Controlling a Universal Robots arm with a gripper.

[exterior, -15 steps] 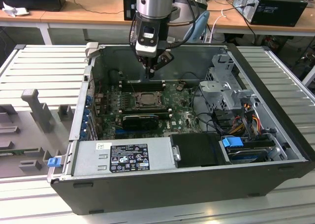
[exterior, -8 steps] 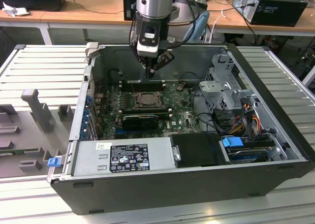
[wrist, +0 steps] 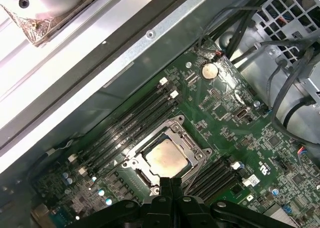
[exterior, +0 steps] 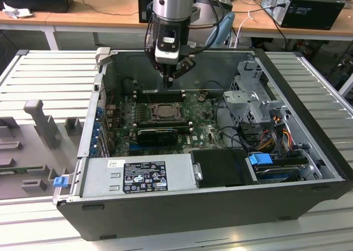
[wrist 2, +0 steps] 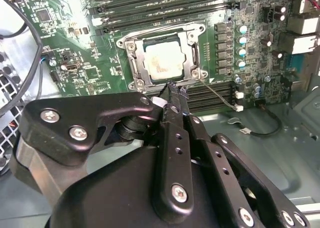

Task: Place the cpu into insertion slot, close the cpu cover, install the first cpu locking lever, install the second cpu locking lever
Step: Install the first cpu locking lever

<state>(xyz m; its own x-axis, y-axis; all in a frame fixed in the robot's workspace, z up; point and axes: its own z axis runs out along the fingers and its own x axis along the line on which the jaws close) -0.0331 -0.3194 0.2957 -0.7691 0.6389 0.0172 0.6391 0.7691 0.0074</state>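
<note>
Gripper (wrist 2: 172,90) pinched closed — seemingly empty — near cpu cover (wrist 2: 191,57).

Tan cpu (wrist 2: 162,61), grey cpu cover (wrist 2: 191,55), green board (wrist 2: 75,42)

The arm (exterior: 174,3) reaches down from above, its silver last segment upright, with a black-and-white wrist block (exterior: 167,44) mounted beneath it. Under that hangs the gripper (exterior: 169,80), pointing straight down. Its black linkages (wrist 2: 100,118) spread wide at the base and narrow to a thin tip. In both wrist views, the two slim black fingers (wrist 2: 176,138) (wrist: 165,188) lie pressed against each other along their length, tips together, with nothing between them.
</note>
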